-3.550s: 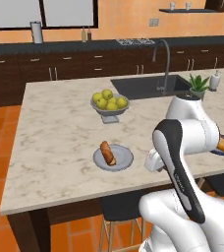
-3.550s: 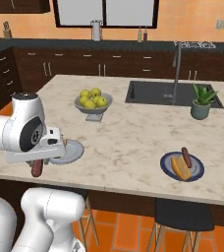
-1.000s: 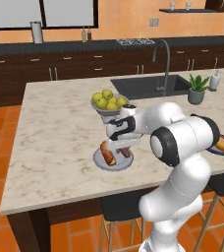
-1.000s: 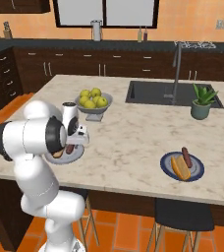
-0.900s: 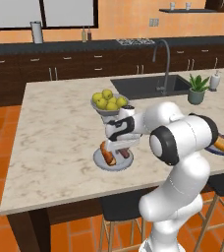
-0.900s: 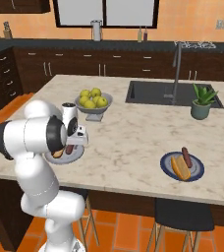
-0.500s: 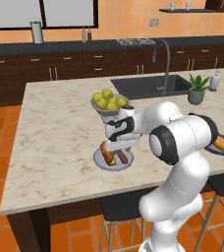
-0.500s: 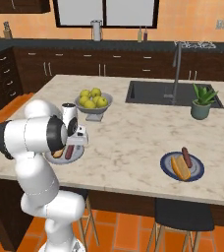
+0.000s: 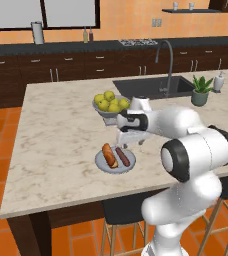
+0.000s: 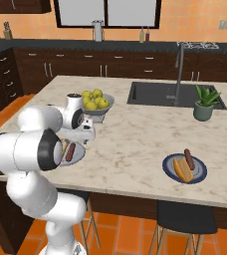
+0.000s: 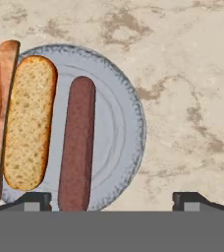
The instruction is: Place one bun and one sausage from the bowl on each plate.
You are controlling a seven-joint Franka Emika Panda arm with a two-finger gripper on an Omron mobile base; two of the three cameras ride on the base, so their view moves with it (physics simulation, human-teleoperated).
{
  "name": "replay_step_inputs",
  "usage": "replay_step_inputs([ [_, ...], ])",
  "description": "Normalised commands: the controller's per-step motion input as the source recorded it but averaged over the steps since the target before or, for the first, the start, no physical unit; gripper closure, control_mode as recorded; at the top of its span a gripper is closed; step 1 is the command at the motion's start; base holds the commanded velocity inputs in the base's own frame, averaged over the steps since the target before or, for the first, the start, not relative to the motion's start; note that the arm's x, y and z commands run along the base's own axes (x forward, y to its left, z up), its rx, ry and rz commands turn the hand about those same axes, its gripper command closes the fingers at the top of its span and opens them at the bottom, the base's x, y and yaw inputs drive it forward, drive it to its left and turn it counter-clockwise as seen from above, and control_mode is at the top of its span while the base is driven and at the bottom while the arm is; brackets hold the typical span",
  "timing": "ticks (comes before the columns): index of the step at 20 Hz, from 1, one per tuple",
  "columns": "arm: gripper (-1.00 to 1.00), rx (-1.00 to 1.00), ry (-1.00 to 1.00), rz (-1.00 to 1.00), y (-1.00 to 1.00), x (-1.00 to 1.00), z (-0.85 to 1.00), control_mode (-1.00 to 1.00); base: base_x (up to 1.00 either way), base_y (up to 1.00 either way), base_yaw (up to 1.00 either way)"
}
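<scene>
Twice found the same pair laid out on the tabletop (image 9: 56, 135). On the grey plate (image 9: 99, 163), just in front of the fruit bowl (image 9: 111, 106), saw a bun (image 9: 109, 155) and a sausage (image 9: 122, 156) lying side by side, the sausage on the side nearer the arm. Well apart from these, on the blue plate (image 10: 201, 172), made out the other bun (image 10: 182, 170) and the other sausage (image 10: 188, 159), also side by side.

Looked down through the hand view onto the grey plate (image 11: 115, 128). Saw there the bun (image 11: 29, 123) lying open, crumb face up, towards one edge. Saw the sausage (image 11: 77, 142) parallel to it and nearer the middle, with a narrow gap between the two.

Found the jaws spread wide and gripping nothing, hanging just above the grey plate. Noted the sausage lying between the two tips, nearer one of them, with clear room on either side and no contact to be seen.

Took this for the tail of the last placing: sausage down on the grey plate and free of the jaws. Judged the task as good as finished, with one bun and one sausage on each plate and nothing left to fetch.

Reckoned the next move to call for little. Would lift straight up with the jaws kept wide, so as not to catch the sausage or nudge the plate. Would then draw back clear of the fruit bowl close behind.
</scene>
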Motion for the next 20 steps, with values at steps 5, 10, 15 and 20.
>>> replay_step_inputs([
  [5,-1.00,-0.02,-0.14,0.00,-0.32,-0.50,0.99,-1.00,0.00,0.00,0.00],
  [10,-1.00,-0.09,-0.06,0.00,0.02,-0.63,1.00,-1.00,0.00,0.00,0.00],
  [15,-1.00,-0.02,-0.23,0.00,-0.01,-0.98,1.00,-1.00,0.00,0.00,0.00],
  [20,-1.00,0.00,-0.33,0.00,-0.01,-1.00,0.89,-1.00,0.00,0.00,0.00],
])
